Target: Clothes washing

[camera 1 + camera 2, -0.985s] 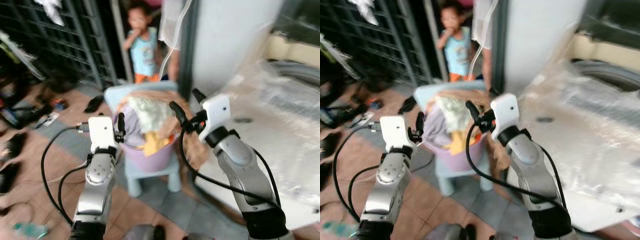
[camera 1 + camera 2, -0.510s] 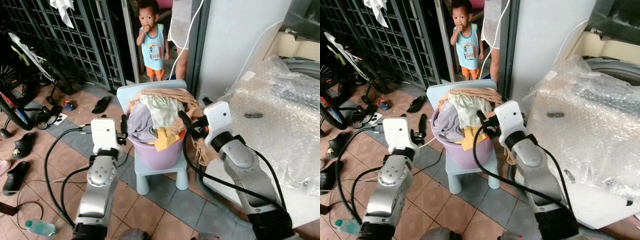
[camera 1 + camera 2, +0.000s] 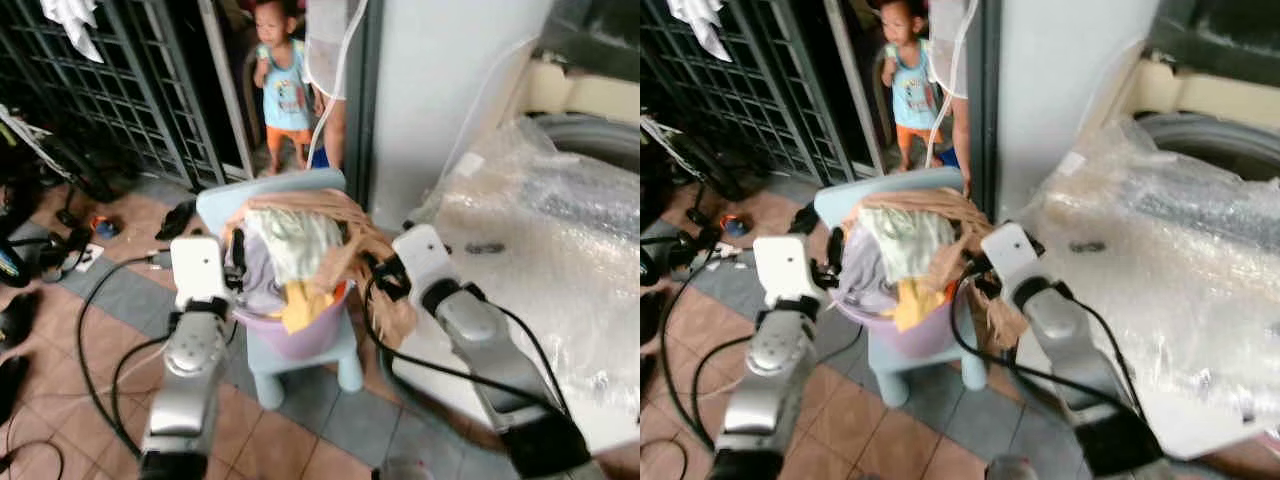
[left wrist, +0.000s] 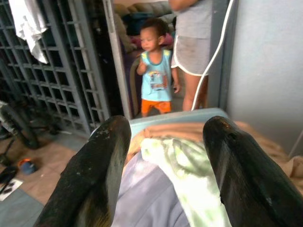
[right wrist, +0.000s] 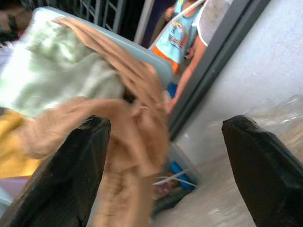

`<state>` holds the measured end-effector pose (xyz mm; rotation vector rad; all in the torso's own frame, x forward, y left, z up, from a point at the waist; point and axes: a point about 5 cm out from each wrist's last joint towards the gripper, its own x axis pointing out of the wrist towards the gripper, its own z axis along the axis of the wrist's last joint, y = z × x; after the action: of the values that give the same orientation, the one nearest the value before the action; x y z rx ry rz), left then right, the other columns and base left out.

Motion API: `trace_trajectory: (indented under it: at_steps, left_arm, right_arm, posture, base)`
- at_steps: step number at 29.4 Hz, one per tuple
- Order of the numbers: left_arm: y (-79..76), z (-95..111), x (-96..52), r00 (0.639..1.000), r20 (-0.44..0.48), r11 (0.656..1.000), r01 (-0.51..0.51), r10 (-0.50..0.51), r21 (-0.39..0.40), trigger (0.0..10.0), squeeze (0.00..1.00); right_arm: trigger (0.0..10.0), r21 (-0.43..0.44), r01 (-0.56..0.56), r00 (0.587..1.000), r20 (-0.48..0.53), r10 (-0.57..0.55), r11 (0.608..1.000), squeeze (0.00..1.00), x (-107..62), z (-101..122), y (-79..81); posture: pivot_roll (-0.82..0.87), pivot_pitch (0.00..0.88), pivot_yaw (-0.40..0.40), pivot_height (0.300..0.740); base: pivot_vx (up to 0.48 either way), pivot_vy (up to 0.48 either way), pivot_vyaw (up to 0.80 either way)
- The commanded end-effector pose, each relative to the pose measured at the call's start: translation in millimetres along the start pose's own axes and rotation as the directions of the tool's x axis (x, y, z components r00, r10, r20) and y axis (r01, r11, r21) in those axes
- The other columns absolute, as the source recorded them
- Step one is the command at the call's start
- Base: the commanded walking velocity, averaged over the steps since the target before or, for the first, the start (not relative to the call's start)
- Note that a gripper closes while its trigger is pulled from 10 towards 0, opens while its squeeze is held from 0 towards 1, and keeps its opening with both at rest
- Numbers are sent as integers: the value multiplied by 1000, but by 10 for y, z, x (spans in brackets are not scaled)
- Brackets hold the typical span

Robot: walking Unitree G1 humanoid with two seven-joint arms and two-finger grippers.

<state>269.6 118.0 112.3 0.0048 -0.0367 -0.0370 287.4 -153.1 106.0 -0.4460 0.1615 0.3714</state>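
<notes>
A purple laundry basket (image 3: 300, 335) heaped with clothes sits on a small light-blue chair (image 3: 300, 365); the left gripper (image 4: 163, 175) hovers at its left rim with jaws spread, a pale green garment (image 4: 189, 170) and a lilac one lying between and beyond its fingers; the right gripper (image 5: 163, 156), jaws also spread, flanks a tan cloth (image 5: 137, 123) hanging over the basket's right side; a child (image 3: 283, 85) stands in the doorway behind.

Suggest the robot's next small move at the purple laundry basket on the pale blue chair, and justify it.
Probably ease both grippers inward onto the round purple plastic basket. The left gripper and right gripper flank it with fingers open, neither gripping, and its heaped clothes on the pale blue plastic chair sit beside the bubble-wrapped washing machine.
</notes>
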Motion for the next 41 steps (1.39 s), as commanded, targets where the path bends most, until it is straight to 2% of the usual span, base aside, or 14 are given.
trace_trajectory:
  at_steps: [1,11,17,20,23,26,34,35,36,37,38,39,40,41]
  left_arm:
    - [143,9,-8,999,-2,999,-48,48,22,10000,0]
    - [139,17,-9,999,-8,998,-53,53,21,10000,0]
    - [219,19,-73,997,-20,997,-73,74,34,10000,0]
    - [234,19,-91,997,-23,996,-76,77,36,10000,0]
    - [239,52,-129,997,-28,997,-72,73,40,10000,0]
    - [246,77,-155,997,-29,996,-74,75,41,10000,0]
    - [333,96,-299,991,-44,991,-124,126,51,10000,0]
    - [344,101,-319,989,-47,989,-137,139,50,10000,0]
    - [345,103,-325,989,-48,989,-140,142,49,10000,0]
    - [346,106,-330,988,-50,989,-141,144,48,10000,0]
    - [344,99,-340,988,-56,989,-142,145,47,10000,0]
    - [340,93,-347,988,-60,989,-143,146,46,10000,0]
    - [335,92,-353,987,-63,989,-144,146,46,10000,0]
    - [325,95,-357,987,-62,988,-145,147,44,10000,0]
  right_arm:
    - [10000,-23,-40,998,55,41,999,0,59,135,84]
    - [10000,-104,-197,980,-33,194,975,0,42,-43,68]
    - [10000,-138,-269,956,-154,248,953,0,84,-215,28]
    - [10000,-160,-272,953,-181,243,949,0,110,-255,16]
    - [10000,-235,-255,951,-236,199,938,0,199,-340,-45]
    - [10000,-241,-247,950,-253,185,939,0,237,-374,-49]
    - [10000,-258,-200,967,-208,148,945,0,416,-294,10]
    - [8902,-242,-164,976,-183,121,956,0,464,-263,14]
    - [7294,-236,-149,979,-174,109,960,0,479,-251,12]
    - [7294,-233,-140,980,-169,101,962,0,492,-245,10]
    - [1647,-227,-141,980,-169,104,964,0,507,-242,29]
    - [1647,-222,-143,980,-169,106,964,0,517,-241,43]
    - [0,-216,-142,980,-165,107,966,0,527,-236,55]
    - [0,-209,-139,982,-157,107,968,0,544,-222,73]
  posture:
    - [-67,0,82,740]
    - [-52,9,81,740]
    - [-23,40,71,740]
    - [-20,43,70,740]
    - [-4,75,68,740]
    - [23,104,55,740]
    - [52,133,27,740]
    - [60,132,19,740]
    - [61,136,14,740]
    - [61,136,14,740]
    - [62,141,9,740]
    - [62,141,7,740]
    - [63,139,1,740]
    - [66,136,-12,740]
  base:
    - [270,0,0]
    - [0,0,0]
    - [0,0,0]
    - [0,0,0]
    - [0,0,0]
    - [0,0,0]
    - [0,0,0]
    - [0,0,0]
    - [0,0,0]
    - [0,0,0]
    - [0,0,0]
    - [0,0,0]
    - [0,0,0]
    - [0,0,0]
